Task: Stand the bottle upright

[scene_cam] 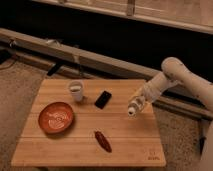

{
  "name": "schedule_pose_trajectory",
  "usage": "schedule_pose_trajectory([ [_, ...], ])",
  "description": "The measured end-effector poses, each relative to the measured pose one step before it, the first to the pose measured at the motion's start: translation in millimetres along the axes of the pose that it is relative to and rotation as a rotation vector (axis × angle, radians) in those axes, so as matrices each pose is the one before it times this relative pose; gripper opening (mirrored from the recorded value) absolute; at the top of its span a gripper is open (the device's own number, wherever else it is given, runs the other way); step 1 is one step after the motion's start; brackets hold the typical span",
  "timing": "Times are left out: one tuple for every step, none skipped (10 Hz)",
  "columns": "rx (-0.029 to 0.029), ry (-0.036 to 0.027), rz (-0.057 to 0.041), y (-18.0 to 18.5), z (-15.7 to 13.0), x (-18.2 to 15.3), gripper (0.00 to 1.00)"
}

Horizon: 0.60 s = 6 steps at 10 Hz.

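Note:
The tip of my gripper, small and whitish, hangs tilted above the right part of the wooden table [125,147], its lower end pointing down-left. My gripper [142,98] comes in from the right on the white arm and is shut with no bottle in it.
On the table are an orange-red plate [56,117] at the left, a white cup [76,90] behind it, a black phone [103,99] in the middle and a dark red-brown elongated object [103,141] near the front. A rail runs behind the table.

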Motion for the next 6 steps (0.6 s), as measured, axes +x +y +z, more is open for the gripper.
schedule_pose_trajectory([
  [0.00270, 0.03532, 0.01665, -2.31, -6.13, -3.68, 0.00],
  [0.00334, 0.03099, 0.02396, -3.68, -10.58, -7.12, 0.00],
  [0.00940, 0.01574, 0.01767, -3.99, -8.46, -4.03, 0.00],
  [0.00954, 0.00665, 0.01968, -3.08, -8.45, -4.70, 0.00],
  [0.01353, -0.00159, 0.02165, -0.49, -6.72, -3.33, 0.00],
  [0.01826, -0.01599, 0.01821, 0.03, -4.35, -2.93, 0.00],
])
